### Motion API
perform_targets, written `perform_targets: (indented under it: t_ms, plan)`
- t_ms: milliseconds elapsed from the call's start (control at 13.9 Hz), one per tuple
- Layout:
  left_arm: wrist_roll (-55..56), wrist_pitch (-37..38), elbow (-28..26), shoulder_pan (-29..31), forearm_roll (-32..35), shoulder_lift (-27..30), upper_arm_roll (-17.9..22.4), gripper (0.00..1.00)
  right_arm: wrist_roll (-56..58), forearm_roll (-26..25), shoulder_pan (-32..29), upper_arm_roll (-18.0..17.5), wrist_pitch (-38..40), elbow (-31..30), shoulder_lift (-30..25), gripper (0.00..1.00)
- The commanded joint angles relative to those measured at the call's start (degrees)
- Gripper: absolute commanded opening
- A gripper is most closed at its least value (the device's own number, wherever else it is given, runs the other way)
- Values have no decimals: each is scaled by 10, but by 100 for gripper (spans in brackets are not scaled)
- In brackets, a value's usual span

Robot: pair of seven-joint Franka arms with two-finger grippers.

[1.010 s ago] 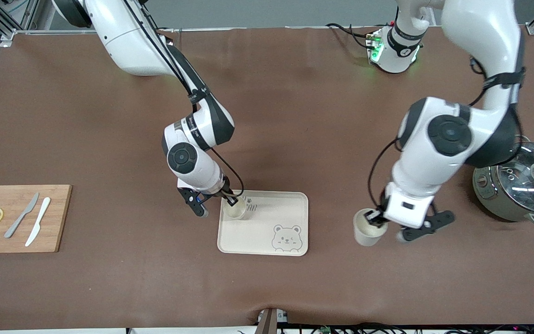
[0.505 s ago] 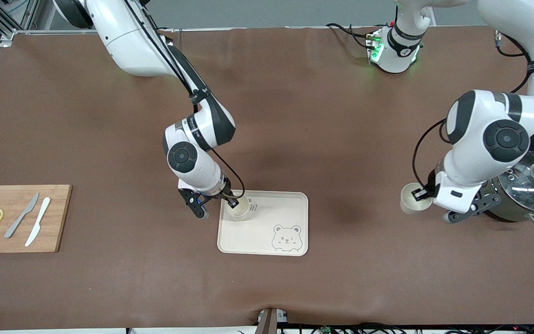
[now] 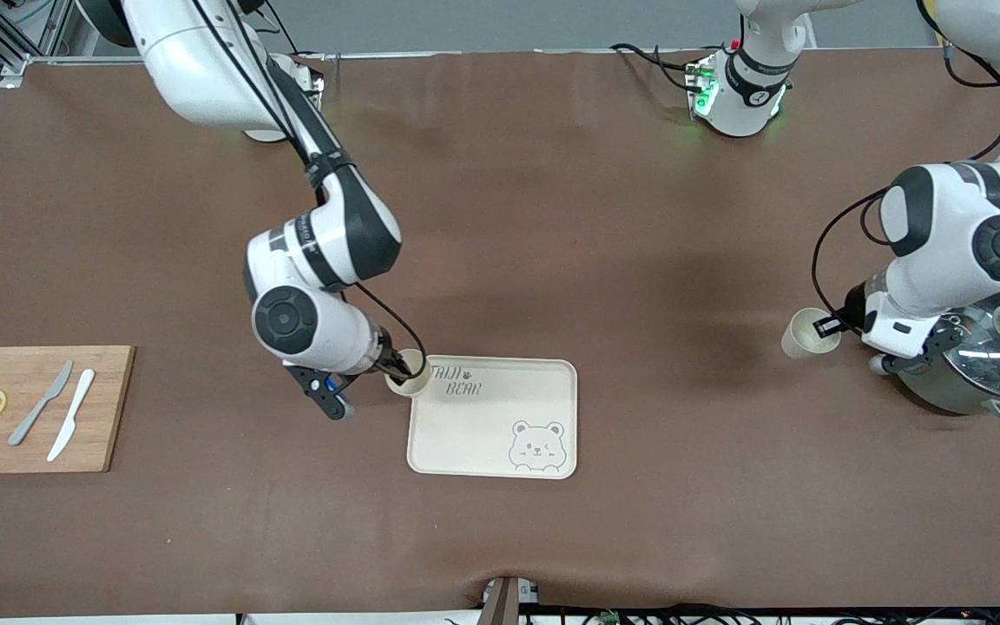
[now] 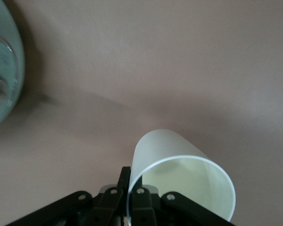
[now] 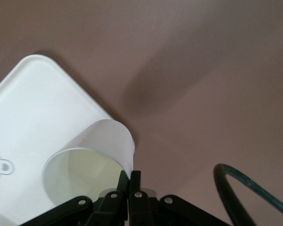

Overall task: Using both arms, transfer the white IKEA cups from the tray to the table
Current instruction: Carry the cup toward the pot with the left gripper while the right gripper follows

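Two white IKEA cups are each pinched by the rim wall. My right gripper (image 3: 398,365) is shut on one cup (image 3: 409,373), holding it over the corner of the bear-print tray (image 3: 543,382) toward the right arm's end. In the right wrist view the fingers (image 5: 130,176) clamp that cup (image 5: 92,155) above the tray's corner (image 5: 33,94). My left gripper (image 3: 828,327) is shut on the other cup (image 3: 808,334), tilted over bare table beside the pot. In the left wrist view its gripper (image 4: 132,178) grips the cup's wall (image 4: 179,162).
A steel pot with a glass lid (image 3: 982,347) stands at the left arm's end, its edge showing in the left wrist view (image 4: 0,70). A wooden board (image 3: 31,434) with two knives and lemon slices lies at the right arm's end.
The right gripper closed on the cup on the tray and carried it toward the tray's corner. The left arm swung its cup away from the tray toward the pot.
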State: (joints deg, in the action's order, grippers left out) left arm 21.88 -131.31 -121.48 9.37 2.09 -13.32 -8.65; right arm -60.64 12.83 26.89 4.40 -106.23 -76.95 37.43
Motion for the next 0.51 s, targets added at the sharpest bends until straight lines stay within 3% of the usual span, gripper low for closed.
perform_targets:
  t_ms: [0, 144, 433]
  plan:
    - [-10, -30, -63, 2, -12, 18, -12, 0, 109, -22, -30, -4, 13, -91, -67, 0]
    - [-42, -33, -77, 5, -13, 14, -15, 0, 174, -59, -45, -2, 8, -150, -102, 0]
    - [-56, -60, -75, 8, -35, -21, -15, 0, 270, -81, -95, -1, -4, -246, -148, 0]
